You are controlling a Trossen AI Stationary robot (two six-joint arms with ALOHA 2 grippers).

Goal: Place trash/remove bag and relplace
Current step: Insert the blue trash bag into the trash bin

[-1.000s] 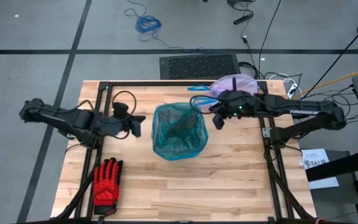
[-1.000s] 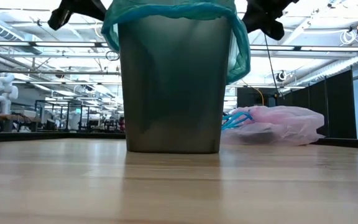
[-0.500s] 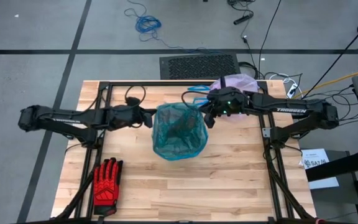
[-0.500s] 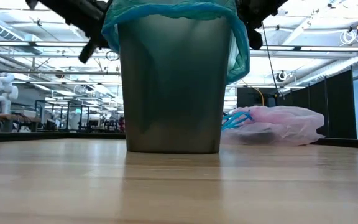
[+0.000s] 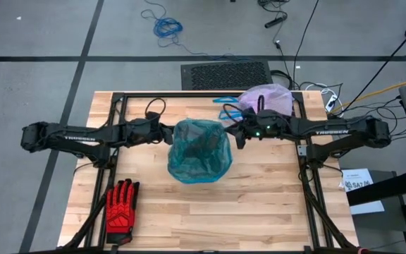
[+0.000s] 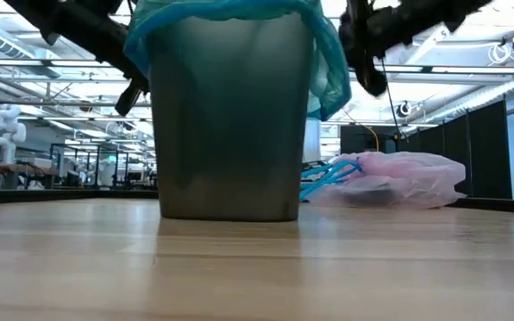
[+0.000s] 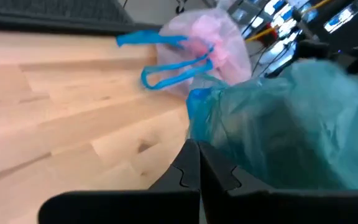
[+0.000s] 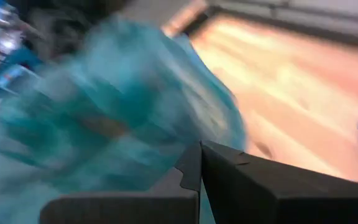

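A grey bin (image 6: pixel 226 125) lined with a teal bag (image 5: pixel 199 149) stands upright at the table's middle. My left gripper (image 5: pixel 168 134) is shut at the bin's left rim. My right gripper (image 5: pixel 237 137) is shut at its right rim. The pale pink bag (image 5: pixel 266 99) lies on the table at the far right, its blue drawstrings (image 7: pixel 166 68) trailing toward the bin. The trash is hidden. My right gripper lies with its shut fingers (image 6: pixel 368 71) against the teal bag's turned-over edge (image 6: pixel 333 76) on the bin's right side, slanting down from the table's right. My left gripper has its shut fingertips (image 7: pixel 199 163) at the teal edge (image 7: pixel 213 134) on the bin's left side; touching or not, I cannot tell.
A red-and-black glove (image 5: pixel 120 206) lies at the table's near left. The wooden table (image 5: pixel 259 204) shows bare wood near and to the right of the bin. Black frame rails (image 5: pixel 115 120) run along both sides.
Both grippers have come down to the level of the bin's rim, the left one swinging in toward the bin from the near left. In the last half second the bin has slid a little toward the table's left edge, staying upright.
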